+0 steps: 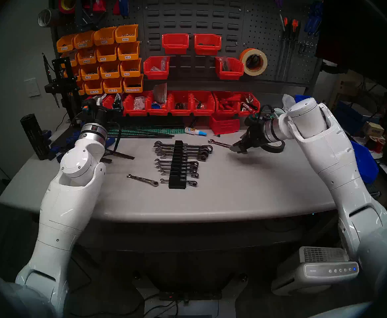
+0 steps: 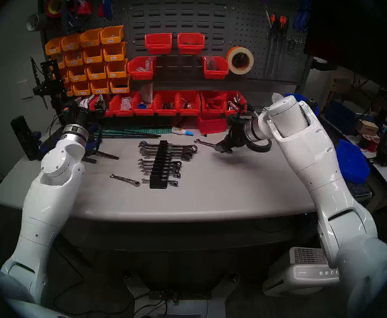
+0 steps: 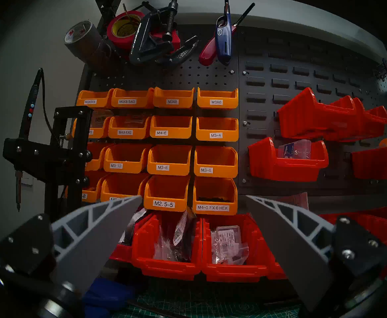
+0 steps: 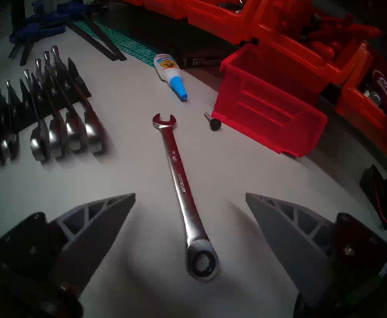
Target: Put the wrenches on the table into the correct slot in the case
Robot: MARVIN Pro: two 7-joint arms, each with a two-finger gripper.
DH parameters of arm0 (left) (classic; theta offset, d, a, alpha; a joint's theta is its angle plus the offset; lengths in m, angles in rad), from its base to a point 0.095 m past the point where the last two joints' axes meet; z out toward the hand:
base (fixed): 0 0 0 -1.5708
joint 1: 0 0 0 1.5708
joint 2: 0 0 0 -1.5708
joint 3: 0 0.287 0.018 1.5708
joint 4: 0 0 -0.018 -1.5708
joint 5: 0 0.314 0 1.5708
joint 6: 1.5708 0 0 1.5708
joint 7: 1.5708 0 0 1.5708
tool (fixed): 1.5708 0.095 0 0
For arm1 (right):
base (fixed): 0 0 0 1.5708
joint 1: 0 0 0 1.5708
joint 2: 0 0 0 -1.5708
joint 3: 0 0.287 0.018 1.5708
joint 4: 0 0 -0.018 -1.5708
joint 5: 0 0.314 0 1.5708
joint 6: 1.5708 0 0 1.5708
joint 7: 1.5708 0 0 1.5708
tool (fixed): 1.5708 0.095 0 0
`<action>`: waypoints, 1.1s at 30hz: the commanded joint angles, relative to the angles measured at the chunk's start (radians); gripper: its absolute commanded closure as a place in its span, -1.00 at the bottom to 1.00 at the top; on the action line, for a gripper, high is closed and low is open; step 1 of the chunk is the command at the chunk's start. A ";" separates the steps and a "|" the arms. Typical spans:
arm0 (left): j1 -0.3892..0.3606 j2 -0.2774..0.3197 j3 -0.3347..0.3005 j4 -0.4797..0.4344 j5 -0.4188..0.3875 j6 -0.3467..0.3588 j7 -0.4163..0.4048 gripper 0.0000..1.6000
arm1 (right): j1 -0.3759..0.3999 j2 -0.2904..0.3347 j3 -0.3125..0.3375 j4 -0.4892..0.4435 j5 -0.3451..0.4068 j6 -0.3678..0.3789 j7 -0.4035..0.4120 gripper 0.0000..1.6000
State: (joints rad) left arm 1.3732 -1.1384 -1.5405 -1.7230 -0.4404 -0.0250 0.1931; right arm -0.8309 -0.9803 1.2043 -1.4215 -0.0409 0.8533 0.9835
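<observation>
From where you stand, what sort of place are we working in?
Most likely a workshop or maker's bench: a pegboard hung with hand tools, labelled orange screw bins, red parts bins, and a rack of wrenches on the grey worktop.

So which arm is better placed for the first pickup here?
Right. The right gripper hovers open, straddling the long chrome wrench on the grey table; the left gripper, also open, faces the wall bins.

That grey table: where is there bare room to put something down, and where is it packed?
The table is bare along its curved front edge and on the right, between the case and the right arm. A smaller patch lies left of the short wrench. The back is crowded: red bins, a glue bottle, the long wrench.
</observation>
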 commanded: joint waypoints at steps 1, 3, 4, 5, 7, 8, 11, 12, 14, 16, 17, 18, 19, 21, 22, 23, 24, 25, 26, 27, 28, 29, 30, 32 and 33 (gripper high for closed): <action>-0.032 0.001 -0.007 -0.027 0.001 -0.012 0.000 -1.00 | 0.077 0.013 -0.005 0.034 0.046 0.020 0.094 -1.00; -0.032 0.001 -0.007 -0.027 0.001 -0.012 0.000 -1.00 | 0.090 0.017 -0.018 0.051 0.061 0.022 0.078 -1.00; -0.032 0.001 -0.007 -0.027 0.001 -0.012 0.000 -1.00 | 0.097 0.013 -0.015 0.065 0.069 0.029 0.092 -0.98; -0.032 0.001 -0.007 -0.027 0.001 -0.012 0.000 -1.00 | 0.102 0.014 -0.018 0.072 0.076 0.031 0.089 -0.99; -0.032 0.001 -0.007 -0.027 0.001 -0.012 0.000 -1.00 | 0.115 0.016 -0.031 0.086 0.099 0.045 0.079 -0.98; -0.032 0.001 -0.007 -0.027 0.001 -0.012 0.000 -1.00 | 0.124 0.020 -0.047 0.091 0.108 0.054 0.075 -0.97; -0.031 0.001 -0.007 -0.027 0.001 -0.012 0.000 -1.00 | 0.139 0.025 -0.072 0.100 0.120 0.061 0.063 -0.91; -0.031 0.001 -0.007 -0.027 0.001 -0.012 0.000 -1.00 | 0.139 0.025 -0.072 0.100 0.120 0.061 0.063 -0.91; -0.031 0.001 -0.007 -0.027 0.001 -0.011 0.000 -1.00 | 0.154 0.029 -0.097 0.107 0.122 0.066 0.074 -0.80; -0.031 0.001 -0.007 -0.027 0.001 -0.011 -0.001 -1.00 | 0.166 0.029 -0.134 0.108 0.153 0.080 0.032 -0.69; -0.031 0.001 -0.007 -0.027 0.001 -0.011 -0.001 -1.00 | 0.166 0.029 -0.134 0.108 0.153 0.080 0.032 -0.69; -0.031 0.001 -0.007 -0.027 0.001 -0.011 -0.001 -1.00 | 0.175 0.033 -0.150 0.110 0.151 0.081 0.044 -0.65; -0.031 0.001 -0.007 -0.027 0.001 -0.011 -0.001 -1.00 | 0.181 0.035 -0.167 0.111 0.157 0.084 0.033 -0.64; -0.031 0.001 -0.007 -0.027 0.001 -0.011 -0.001 -1.00 | 0.191 0.038 -0.190 0.116 0.176 0.088 0.019 -0.55; -0.031 0.001 -0.007 -0.027 0.001 -0.011 -0.001 -1.00 | 0.197 0.038 -0.200 0.120 0.186 0.093 0.017 -0.50; -0.031 0.001 -0.007 -0.027 0.001 -0.011 -0.001 -1.00 | 0.203 0.041 -0.213 0.123 0.190 0.094 0.016 -0.49; -0.031 0.001 -0.007 -0.027 0.001 -0.011 -0.001 -1.00 | 0.211 0.044 -0.225 0.127 0.199 0.095 0.016 -0.44; -0.031 0.001 -0.007 -0.027 0.001 -0.011 -0.001 -1.00 | 0.219 0.046 -0.237 0.134 0.209 0.102 0.017 -0.47; -0.031 0.001 -0.007 -0.027 0.001 -0.011 -0.001 -1.00 | 0.223 0.048 -0.247 0.137 0.224 0.102 0.002 -0.46; -0.031 0.001 -0.007 -0.027 0.001 -0.011 -0.001 -1.00 | 0.230 0.050 -0.255 0.143 0.227 0.101 0.013 -0.44; -0.031 0.001 -0.007 -0.027 0.001 -0.011 -0.001 -1.00 | 0.236 0.053 -0.267 0.146 0.237 0.104 0.005 -0.44; -0.031 0.001 -0.007 -0.027 0.001 -0.012 -0.001 -1.00 | 0.244 0.057 -0.280 0.152 0.247 0.102 0.006 -0.42; -0.031 0.001 -0.007 -0.027 0.001 -0.012 -0.001 -1.00 | 0.248 0.058 -0.287 0.156 0.263 0.105 -0.003 -0.34; -0.031 0.001 -0.007 -0.027 0.001 -0.012 -0.001 -1.00 | 0.262 0.065 -0.312 0.165 0.277 0.107 0.008 -0.23; -0.031 0.001 -0.007 -0.027 0.001 -0.012 -0.001 -1.00 | 0.265 0.068 -0.324 0.164 0.294 0.107 -0.009 -0.22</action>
State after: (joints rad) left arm 1.3734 -1.1383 -1.5405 -1.7229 -0.4405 -0.0246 0.1928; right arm -0.6503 -0.9361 0.9294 -1.2683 0.1902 0.9581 0.8733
